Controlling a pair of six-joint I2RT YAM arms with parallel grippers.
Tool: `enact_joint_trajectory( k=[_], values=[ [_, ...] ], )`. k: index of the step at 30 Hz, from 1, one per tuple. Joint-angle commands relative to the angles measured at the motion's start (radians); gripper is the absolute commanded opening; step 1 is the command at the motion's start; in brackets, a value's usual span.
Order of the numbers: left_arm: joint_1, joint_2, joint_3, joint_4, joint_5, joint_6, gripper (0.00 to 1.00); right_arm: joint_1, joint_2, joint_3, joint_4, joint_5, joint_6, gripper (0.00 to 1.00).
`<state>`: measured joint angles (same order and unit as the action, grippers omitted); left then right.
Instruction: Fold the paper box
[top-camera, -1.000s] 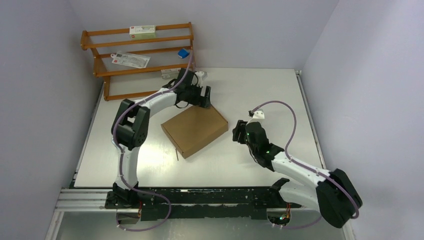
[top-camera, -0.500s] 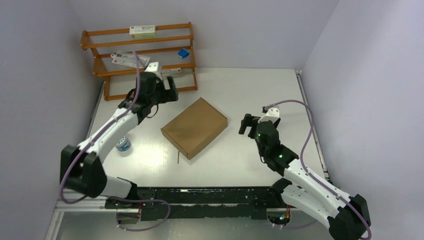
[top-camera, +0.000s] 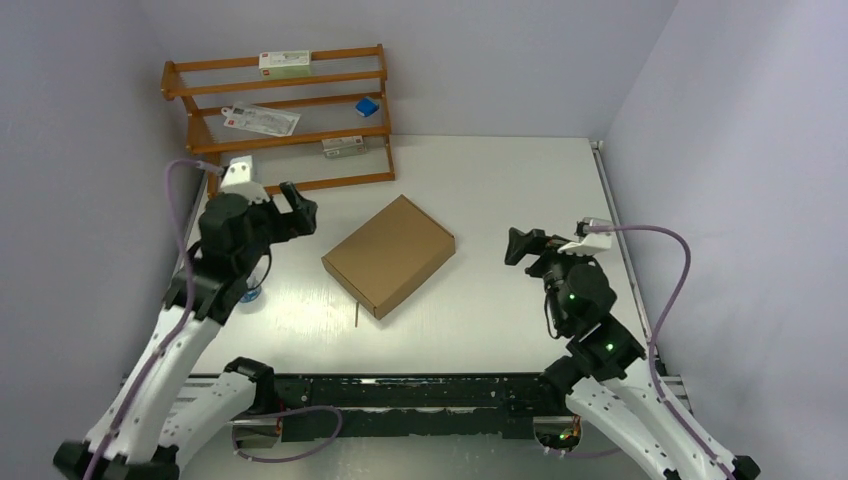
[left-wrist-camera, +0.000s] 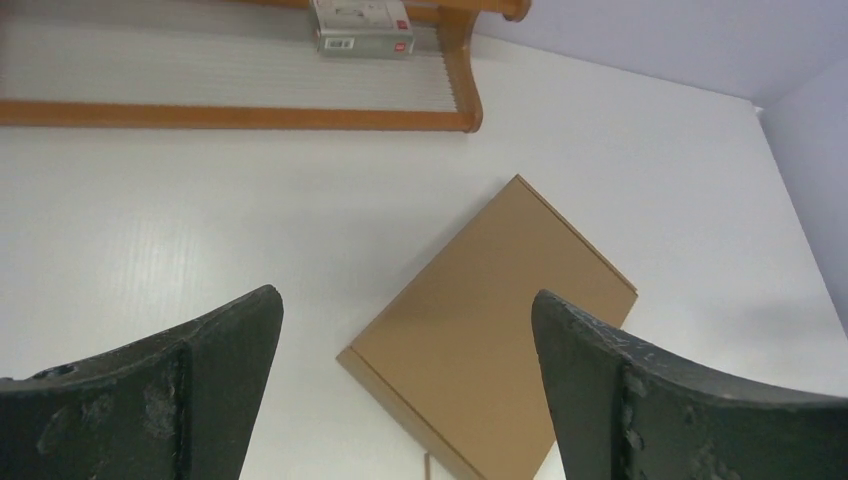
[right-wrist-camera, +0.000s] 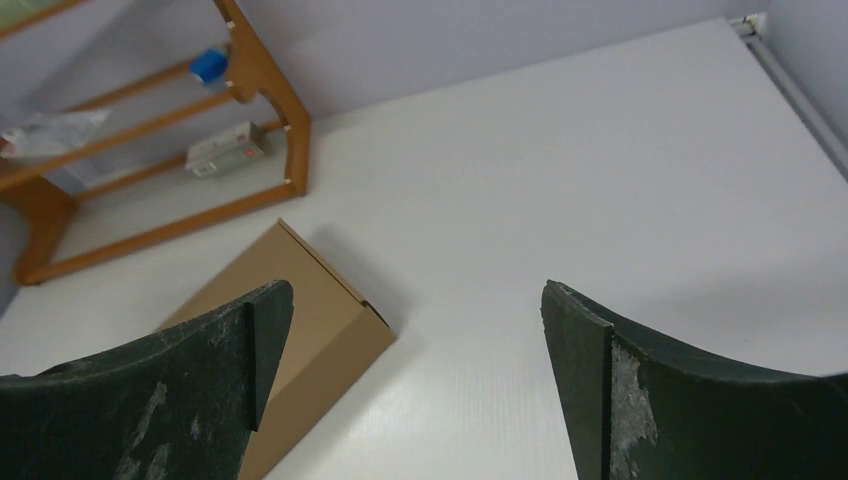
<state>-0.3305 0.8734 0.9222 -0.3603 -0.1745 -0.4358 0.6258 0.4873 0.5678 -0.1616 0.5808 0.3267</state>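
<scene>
Box: brown cardboard mailer box (top-camera: 390, 255) lay closed, flat and skewed at the middle of the table (top-camera: 500, 180).
Left gripper (top-camera: 299, 205): jaws spread wide, nothing held, left of box.
Right gripper (top-camera: 521, 245): jaws wide, empty, right of box.

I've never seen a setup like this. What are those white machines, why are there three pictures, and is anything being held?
Those are two robot arms bolted at the near edge of a table. The wide picture comes from a camera above and behind them. The other two come from cameras on the wrists, so the dark shapes at the bottom of each are that arm's own fingers. A flat brown box lies in the middle of the table. At the far left corner stands a wooden rack with a few small packages. The left gripper and the right gripper, the arms' two-finger claws, are open, clear of the box, and hold nothing.
</scene>
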Motion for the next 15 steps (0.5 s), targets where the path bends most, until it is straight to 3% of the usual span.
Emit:
enact_joint_trajectory(
  k=[1,9,15],
  values=[
    [0.002,-0.174,0.009,-0.137,0.026,0.162,0.99,0.0,-0.049,0.055,-0.084,0.008,-0.032,1.0],
    [0.003,-0.518,-0.139,-0.083,-0.078,0.228,0.99,-0.001,-0.077,0.049,-0.069,-0.025,-0.068,1.0],
    [0.056,-0.575,-0.153,-0.06,-0.085,0.219,0.99,0.0,-0.125,0.042,-0.061,-0.051,-0.087,1.0]
  ],
)
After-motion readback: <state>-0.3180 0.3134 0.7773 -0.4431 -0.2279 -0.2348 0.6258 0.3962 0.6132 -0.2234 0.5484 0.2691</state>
